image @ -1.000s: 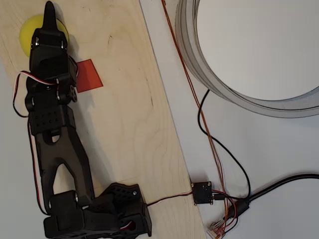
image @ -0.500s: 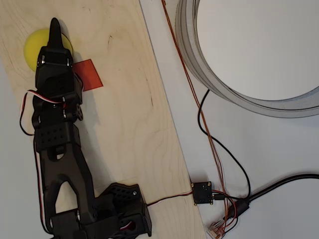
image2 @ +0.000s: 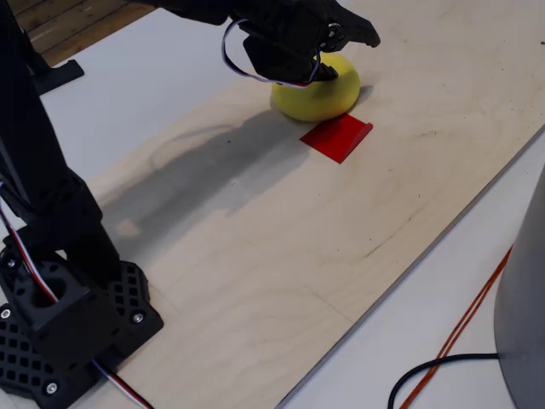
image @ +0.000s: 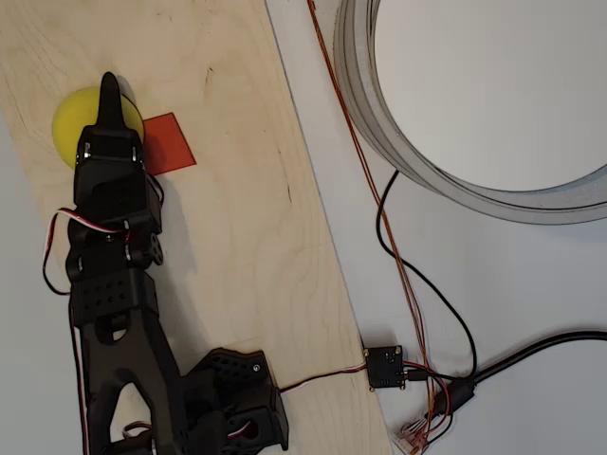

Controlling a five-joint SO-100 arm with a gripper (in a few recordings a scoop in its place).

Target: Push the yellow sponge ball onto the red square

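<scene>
Board: a pale wooden board point(image: 237, 237) is lying on a white tabletop point(image: 493, 284), its long right edge running diagonally in the overhead view.
Ball: the yellow sponge ball point(image: 78, 118) is sitting near the board's upper left corner, close to the left edge.
Square: the red square point(image: 173, 142) is lying just beside the ball, toward the board's middle; bare wood is surrounding it.
Arm: the black arm point(image: 114, 313) is reaching from the board's lower edge.
Gripper: the gripper point(image: 110, 90) is resting over the ball, fingers looking partly open, grasping nothing.

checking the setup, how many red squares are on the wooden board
1. The red square lies flat on the wooden board, just right of the yellow sponge ball in the overhead view; the arm covers its left edge.
</scene>
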